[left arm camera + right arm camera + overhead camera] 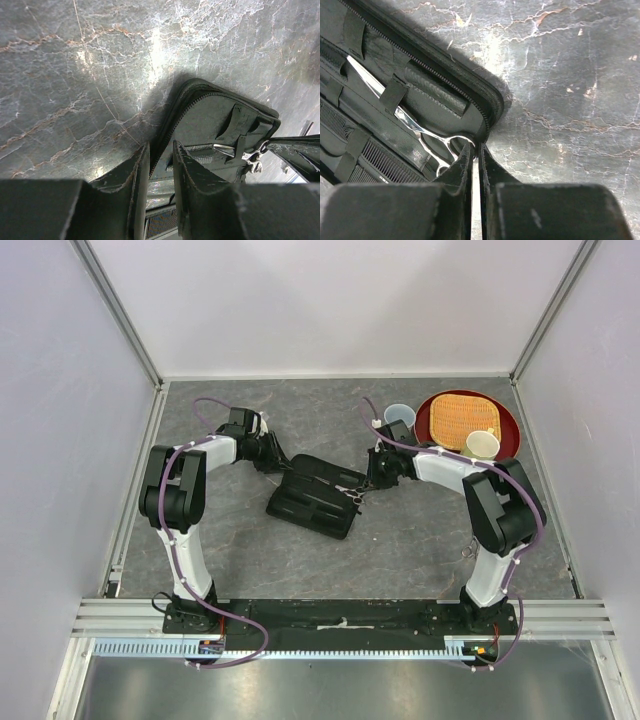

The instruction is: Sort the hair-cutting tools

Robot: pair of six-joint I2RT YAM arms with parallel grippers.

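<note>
The black folding case (315,497) lies open mid-table. A pair of silver scissors (427,137) is strapped inside it, above a black comb (380,162) in a lower slot. My right gripper (476,146) sits at the case's right corner, its jaws pinched narrow right beside the scissors' finger ring (355,497). My left gripper (161,145) is at the case's far left corner (280,462), its fingers on either side of the zippered edge (172,130), still part open. Silver scissor parts (225,148) show under the straps there.
At the back right, a red round tray (505,420) holds a woven mat (462,418) and a white cup (483,445). A pale cup (398,417) stands beside it, just behind my right gripper. White walls close the table on three sides.
</note>
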